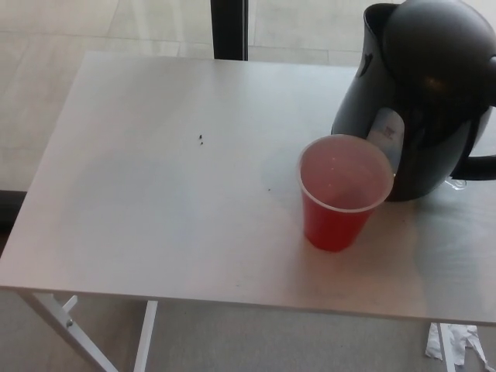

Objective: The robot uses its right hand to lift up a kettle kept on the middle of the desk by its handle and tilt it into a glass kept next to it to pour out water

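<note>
Bench [155,194]: pale top, white legs. Kettle [422,93]: black, upright, at the far right of the bench, handle toward the right edge. Cup [343,192]: red plastic, upright, just in front of the kettle on its left side, overlapping its base. Robot hands: neither shows, so fingers' state cannot be told.

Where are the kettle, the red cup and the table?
kettle [434,85], head view, on its dark body
red cup [335,223], head view, on its outer wall
table [155,201], head view, on bare top
</note>
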`<state>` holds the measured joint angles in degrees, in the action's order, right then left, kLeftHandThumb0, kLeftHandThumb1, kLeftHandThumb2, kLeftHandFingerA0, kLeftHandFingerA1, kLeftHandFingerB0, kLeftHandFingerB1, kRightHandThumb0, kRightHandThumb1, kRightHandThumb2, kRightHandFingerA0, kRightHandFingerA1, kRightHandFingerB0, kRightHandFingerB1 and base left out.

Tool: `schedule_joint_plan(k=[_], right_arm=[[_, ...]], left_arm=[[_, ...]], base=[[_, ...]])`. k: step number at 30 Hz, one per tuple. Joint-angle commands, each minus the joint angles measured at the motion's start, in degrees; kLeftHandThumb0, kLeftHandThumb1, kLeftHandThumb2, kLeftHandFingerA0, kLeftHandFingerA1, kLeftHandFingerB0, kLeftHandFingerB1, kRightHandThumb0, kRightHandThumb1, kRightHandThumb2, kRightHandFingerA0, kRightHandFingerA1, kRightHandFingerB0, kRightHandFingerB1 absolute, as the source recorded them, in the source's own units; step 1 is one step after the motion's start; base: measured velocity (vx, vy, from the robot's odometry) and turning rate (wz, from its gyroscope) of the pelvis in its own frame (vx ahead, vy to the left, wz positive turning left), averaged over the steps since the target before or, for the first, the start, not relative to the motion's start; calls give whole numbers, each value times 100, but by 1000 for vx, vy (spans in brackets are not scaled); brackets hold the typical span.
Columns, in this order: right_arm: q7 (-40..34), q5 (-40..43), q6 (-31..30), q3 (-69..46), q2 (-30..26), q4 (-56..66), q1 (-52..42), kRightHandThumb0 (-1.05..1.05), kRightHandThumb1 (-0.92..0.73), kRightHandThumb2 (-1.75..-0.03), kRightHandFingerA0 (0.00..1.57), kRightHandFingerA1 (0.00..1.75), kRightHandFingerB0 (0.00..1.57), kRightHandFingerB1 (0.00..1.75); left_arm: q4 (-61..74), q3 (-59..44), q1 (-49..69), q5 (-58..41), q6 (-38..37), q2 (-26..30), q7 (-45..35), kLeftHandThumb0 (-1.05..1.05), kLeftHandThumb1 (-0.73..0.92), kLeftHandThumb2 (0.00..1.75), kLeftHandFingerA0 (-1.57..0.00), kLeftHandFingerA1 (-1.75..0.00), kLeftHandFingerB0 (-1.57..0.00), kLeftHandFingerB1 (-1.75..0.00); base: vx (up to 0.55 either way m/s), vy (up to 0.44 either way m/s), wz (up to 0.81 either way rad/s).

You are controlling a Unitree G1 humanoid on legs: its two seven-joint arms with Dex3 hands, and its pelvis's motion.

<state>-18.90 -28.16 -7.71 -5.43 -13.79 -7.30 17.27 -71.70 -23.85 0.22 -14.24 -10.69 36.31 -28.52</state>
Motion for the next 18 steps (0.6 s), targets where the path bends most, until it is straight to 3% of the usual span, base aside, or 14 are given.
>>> schedule_joint_plan(k=[1, 18], right_arm=[[72, 41, -97, 54, -67, -72, -143, -23, -49, -102, 122, 134, 84, 94], [149, 57, -204, 39, -190, 225, -331, -23, -49, -102, 122, 134, 84, 94]], left_arm=[[-18, -27, 27, 39, -117, 96, -20, -81, 87, 66, -42, -48, -27, -37], [-13, 1, 95, 39, -159, -20, -41, -81, 87, 66, -42, -48, -27, -37]], base=[[0, 0, 0], [0, 0, 0]])
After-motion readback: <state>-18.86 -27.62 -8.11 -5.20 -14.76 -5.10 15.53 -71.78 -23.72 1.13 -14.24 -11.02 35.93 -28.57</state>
